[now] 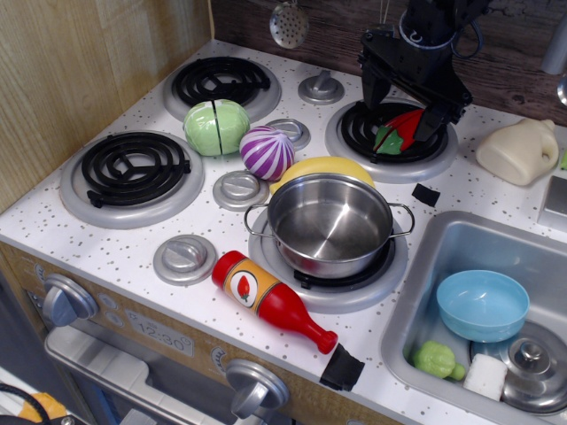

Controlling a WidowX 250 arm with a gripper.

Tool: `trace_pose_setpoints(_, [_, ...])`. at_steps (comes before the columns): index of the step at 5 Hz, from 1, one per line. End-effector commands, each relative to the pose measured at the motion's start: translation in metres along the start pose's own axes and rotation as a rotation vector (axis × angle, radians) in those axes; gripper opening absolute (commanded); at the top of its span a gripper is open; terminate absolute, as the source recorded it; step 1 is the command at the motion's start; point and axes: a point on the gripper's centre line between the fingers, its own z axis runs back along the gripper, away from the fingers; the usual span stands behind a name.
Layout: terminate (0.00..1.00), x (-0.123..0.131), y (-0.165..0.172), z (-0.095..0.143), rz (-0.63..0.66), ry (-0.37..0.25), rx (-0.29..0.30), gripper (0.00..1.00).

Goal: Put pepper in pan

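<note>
While the gripper (396, 111) hangs over the back right burner (391, 137) with its jaws spread wide, the step in hand looks like the approach for the grasp; nothing is held. The pepper (400, 129) lies on that burner partly beneath the jaws, its green stem end showing between them and its red body running up behind the right-hand finger (431, 122). It is glossy, red, small and tapered, so it may slip under a loose pinch. The next move probably calls for lowering until the jaws straddle it, then closing. The pan (330, 224) stands empty, in front of the jaws and well apart.
</note>
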Motion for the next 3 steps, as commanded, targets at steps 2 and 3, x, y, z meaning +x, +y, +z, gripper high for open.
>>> trace_pose_setpoints(2, [0.0,0.016,0.004,-0.022,0.041,-0.112,-0.014,1.0])
trace_pose_setpoints(3, [0.0,0.016,0.003,-0.034,0.059,-0.109,-0.046,1.0])
